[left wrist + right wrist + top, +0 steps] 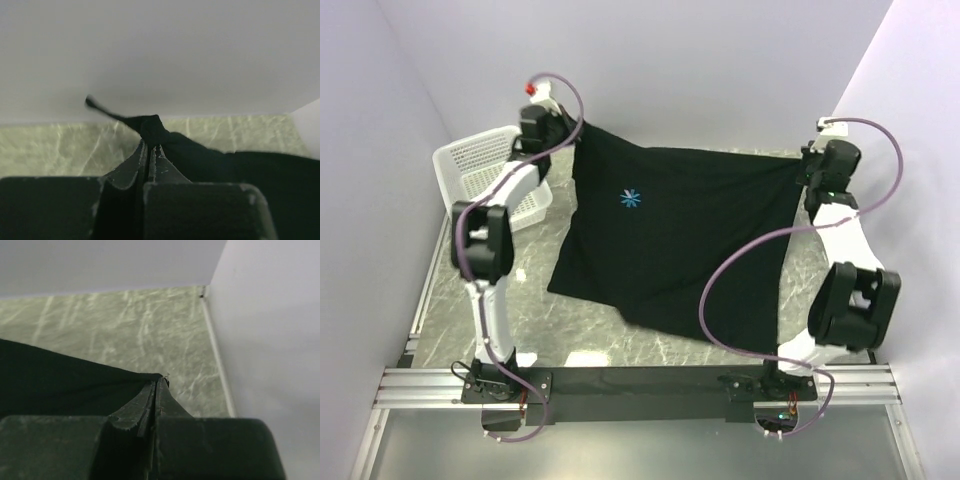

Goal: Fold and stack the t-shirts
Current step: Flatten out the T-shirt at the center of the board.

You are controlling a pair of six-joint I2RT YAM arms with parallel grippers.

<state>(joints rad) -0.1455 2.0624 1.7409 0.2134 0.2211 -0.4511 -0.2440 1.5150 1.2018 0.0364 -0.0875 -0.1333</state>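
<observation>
All fingers (129, 169) tight on t-shirt (670, 235)

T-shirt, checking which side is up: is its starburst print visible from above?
Yes, the light-blue starburst shows on the black t-shirt, facing up.

Right gripper (156, 384) pinching t-shirt (55, 380) edge

Even, soft light; blurred wrist-view foregrounds.
</observation>
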